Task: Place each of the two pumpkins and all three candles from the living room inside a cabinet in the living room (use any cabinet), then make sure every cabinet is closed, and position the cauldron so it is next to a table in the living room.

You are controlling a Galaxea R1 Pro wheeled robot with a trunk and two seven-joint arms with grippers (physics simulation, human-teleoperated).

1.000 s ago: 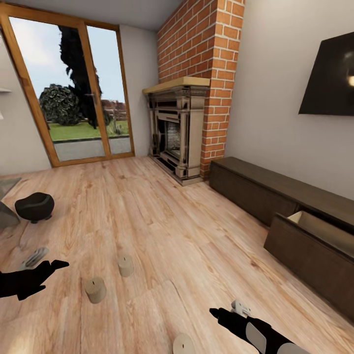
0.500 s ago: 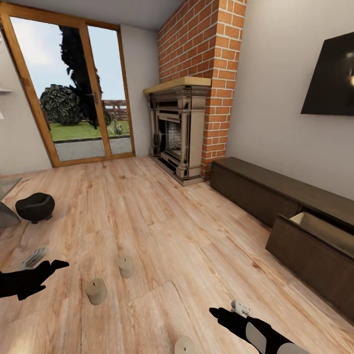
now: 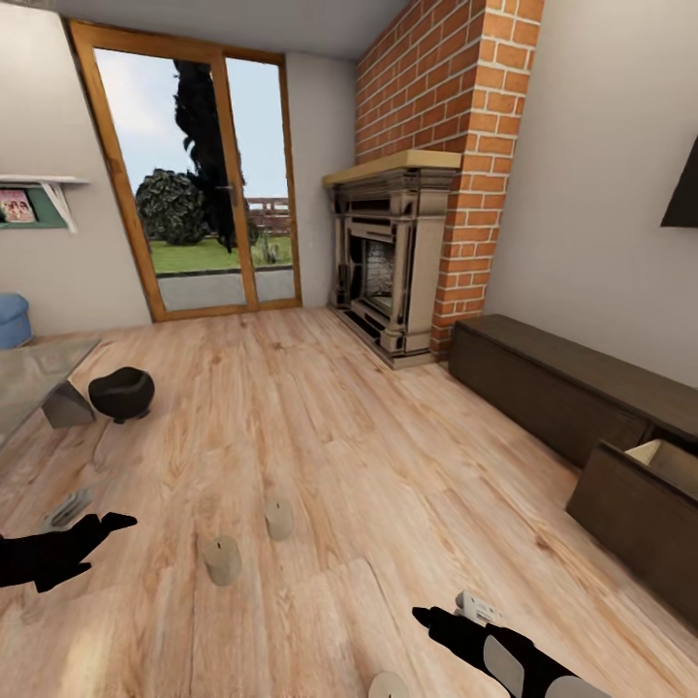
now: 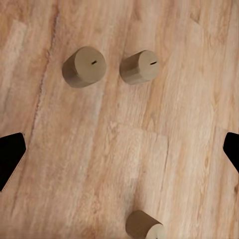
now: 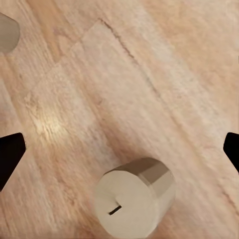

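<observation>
I see bright, even daylight from the glass doors (image 3: 213, 184); sharp renders, walls bowing at the head view's edges, a soft glare patch on the floor (image 5: 47, 124).

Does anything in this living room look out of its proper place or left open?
Three short grey-brown candles stand upright on the wooden floor, an odd place for candles. One drawer of the long dark-brown cabinet is pulled open.

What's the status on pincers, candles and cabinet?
Left pincer and right pincer open, empty. Three candles upright on floor. Cabinet drawer open. Cauldron beside table.
</observation>
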